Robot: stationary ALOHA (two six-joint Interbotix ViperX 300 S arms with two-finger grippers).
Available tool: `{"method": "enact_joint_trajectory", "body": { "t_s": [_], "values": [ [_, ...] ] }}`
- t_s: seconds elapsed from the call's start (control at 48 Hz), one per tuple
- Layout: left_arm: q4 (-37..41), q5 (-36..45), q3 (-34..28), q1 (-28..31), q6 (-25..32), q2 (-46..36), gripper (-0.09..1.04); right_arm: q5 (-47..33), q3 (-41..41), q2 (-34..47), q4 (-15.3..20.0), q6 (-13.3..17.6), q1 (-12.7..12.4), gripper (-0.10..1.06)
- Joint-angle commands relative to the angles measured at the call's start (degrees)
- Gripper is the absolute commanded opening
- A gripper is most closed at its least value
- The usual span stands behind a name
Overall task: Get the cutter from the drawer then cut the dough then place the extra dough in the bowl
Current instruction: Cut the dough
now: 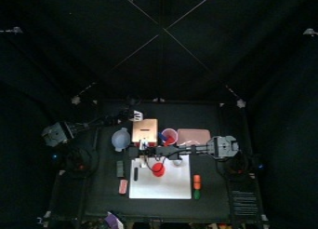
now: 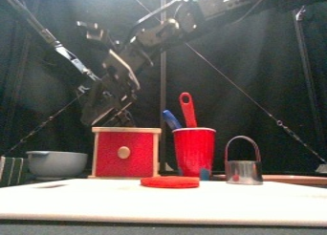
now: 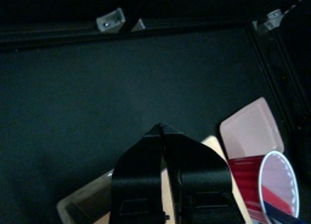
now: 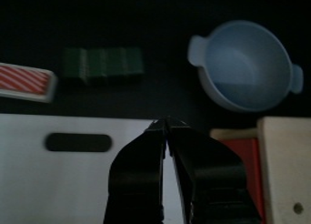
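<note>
Both of your pincers are off the work. Your left pincer (image 3: pixel 162 129) has its jaws together and holds nothing. It is just behind the wooden box (image 2: pixel 126 153) at the 12 o'clock edge of the white board (image 1: pixel 168 188). Your right pincer (image 4: pixel 166 126) also has its jaws together and is empty, over the board near the box.

The cutter (image 2: pixel 243 160) stands upright at 3 o'clock of the dough (image 2: pixel 170 181), apart from it. The red cup (image 2: pixel 194 151) is behind and between them. The dough lies flat on the board. The bowl (image 1: pixel 119 139) sits at 9 o'clock of the box, not touching it. The sushi roll (image 4: pixel 104 64) and a red striped toy (image 4: pixel 25 80) line the board's 9 o'clock edge. You have open room on the board's front half.
</note>
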Motion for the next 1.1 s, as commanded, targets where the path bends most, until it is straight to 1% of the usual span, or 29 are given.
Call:
{"method": "enact_joint_trajectory", "body": {
  "t_s": [0.021,0.104,0.146,0.229,0.292,0.354,0.458,0.5,0.521,0.604,0.646,0.729,0.771,0.812,0.875,0.938,1.021,1.062,1.104],
  "values": [
    [2.5,-1.8,1.8,-2.5,0.2,-6.0,0.31,-3.0,3.9,-7.9,2.1,0.3,2.6,0.46],
    [6.0,-4.8,4.6,-7.3,0.2,-10.1,0.31,-6.9,9.9,-12.7,4.5,0.5,5.7,0.46],
    [8.0,-7.0,6.2,-9.9,0.1,-12.0,0.31,-8.7,14.5,-15.7,5.6,0.8,6.5,0.46],
    [12.0,-12.7,10.0,-15.8,0.1,-15.5,0.31,-13.1,22.6,-21.4,8.7,1.4,7.3,0.46],
    [14.5,-15.4,12.8,-18.8,0.1,-17.1,0.31,-16.8,28.8,-25.3,10.4,1.3,7.6,0.46],
    [16.3,-16.6,15.5,-20.7,-0.1,-17.9,0.31,-21.0,35.8,-28.9,10.9,1.3,7.6,0.46],
    [18.4,-19.3,18.3,-25.6,0.3,-18.1,0.32,-27.9,45.2,-32.3,12.5,1.4,7.7,0.46],
    [20.5,-20.9,19.2,-27.7,0.2,-18.0,0.32,-28.4,48.2,-33.8,13.6,1.4,7.6,0.46],
    [21.4,-21.6,19.6,-28.6,0.2,-18.0,0.32,-28.4,50.1,-34.9,14.9,1.4,7.4,0.46],
    [25.6,-24.7,21.3,-31.9,0.2,-17.3,0.32,-28.6,56.1,-38.3,17.9,1.4,7.4,0.46],
    [26.8,-26.5,22.5,-33.2,0.1,-16.1,0.32,-28.7,59.0,-40.2,19.6,1.4,6.9,0.46],
    [26.9,-29.5,23.4,-35.0,0.1,-12.9,0.33,-28.6,64.1,-43.7,23.3,1.4,6.2,0.47],
    [26.9,-30.6,23.1,-35.6,0.2,-11.3,0.34,-28.4,66.1,-45.5,24.3,1.3,5.9,0.47],
    [26.9,-31.9,22.7,-36.1,0.1,-8.8,0.36,-28.2,68.2,-47.5,24.8,1.3,4.9,0.48],
    [26.9,-33.1,21.4,-36.3,-0.3,-5.0,0.44,-28.2,70.2,-49.0,25.0,1.3,2.6,0.52],
    [26.9,-33.3,19.7,-36.7,-0.1,-2.2,0.51,-28.1,71.5,-49.1,25.0,1.3,0.4,0.58],
    [26.9,-33.3,17.3,-37.2,0.1,1.4,0.61,-28.2,71.5,-47.5,24.5,1.2,-1.8,0.69],
    [26.9,-33.3,16.3,-37.4,0.1,2.7,0.64,-28.2,71.3,-46.7,24.3,1.2,-2.7,0.71],
    [26.9,-33.3,15.3,-37.7,0.1,4.1,0.66,-28.4,71.2,-45.3,23.5,1.2,-4.2,0.74]
  ]
}}
